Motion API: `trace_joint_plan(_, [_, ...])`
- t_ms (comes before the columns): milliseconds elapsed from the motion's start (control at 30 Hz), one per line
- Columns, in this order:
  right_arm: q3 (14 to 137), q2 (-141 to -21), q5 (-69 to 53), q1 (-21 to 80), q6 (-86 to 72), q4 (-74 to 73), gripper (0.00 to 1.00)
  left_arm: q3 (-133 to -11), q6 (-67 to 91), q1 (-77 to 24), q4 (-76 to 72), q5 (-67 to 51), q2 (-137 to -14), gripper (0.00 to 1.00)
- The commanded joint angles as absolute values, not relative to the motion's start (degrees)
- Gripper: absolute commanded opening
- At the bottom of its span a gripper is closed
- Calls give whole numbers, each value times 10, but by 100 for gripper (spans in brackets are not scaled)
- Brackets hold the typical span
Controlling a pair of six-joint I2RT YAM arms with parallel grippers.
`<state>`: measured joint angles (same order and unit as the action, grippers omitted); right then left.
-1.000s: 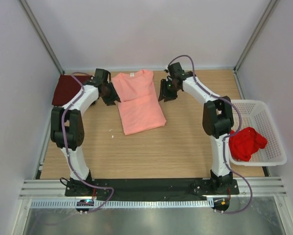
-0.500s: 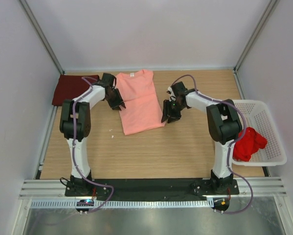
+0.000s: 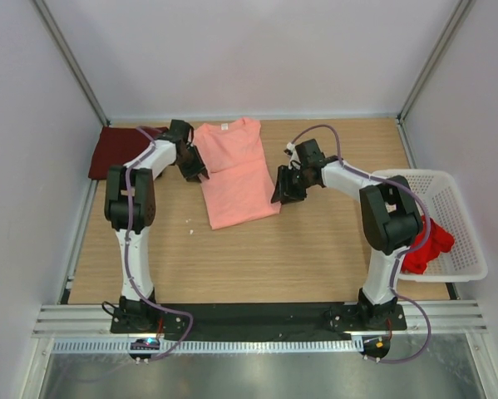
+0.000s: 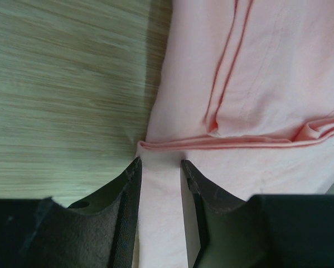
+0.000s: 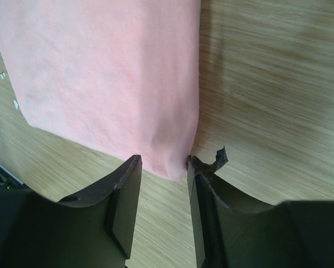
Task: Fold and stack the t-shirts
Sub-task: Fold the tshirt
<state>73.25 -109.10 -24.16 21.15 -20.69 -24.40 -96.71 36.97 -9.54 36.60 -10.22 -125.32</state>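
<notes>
Since a second ago the right gripper (image 3: 283, 188) has come down from the middle of the right edge to the pink shirt's (image 3: 236, 170) near right corner. Left gripper (image 4: 160, 164) sits at its left edge. Collar tag (image 3: 226, 127): too small to read. Both sets of jaws stand narrowly parted astride the cloth edge, not clamped. Pink shirt lies folded on the table (image 3: 273, 249); maroon shirt (image 3: 115, 151) far left; red shirt (image 3: 436, 241) in the basket (image 3: 458, 199).
</notes>
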Motion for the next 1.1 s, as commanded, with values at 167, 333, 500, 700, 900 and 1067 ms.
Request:
trace_joint_plan(167, [701, -1076, -211, 214, -227, -230, 38, -1019, 331, -81, 374, -144, -1257, 40])
trace_joint_plan(333, [663, -1058, -187, 215, -241, -218, 22, -1017, 334, -79, 384, -138, -1212, 42])
trace_joint_plan(500, [596, -1021, -178, 215, -272, -178, 13, -945, 349, -80, 418, -65, -1135, 42])
trace_joint_plan(700, [528, -973, -173, 217, -292, -149, 9, -721, 377, -89, 362, -83, -1004, 46])
trace_joint_plan(900, [536, -925, -184, 217, -302, -149, 36, -552, 435, -103, 251, -175, -874, 50])
trace_joint_plan(1067, [586, -967, -200, 216, -304, -142, 49, -494, 450, -118, 216, -187, -862, 51])
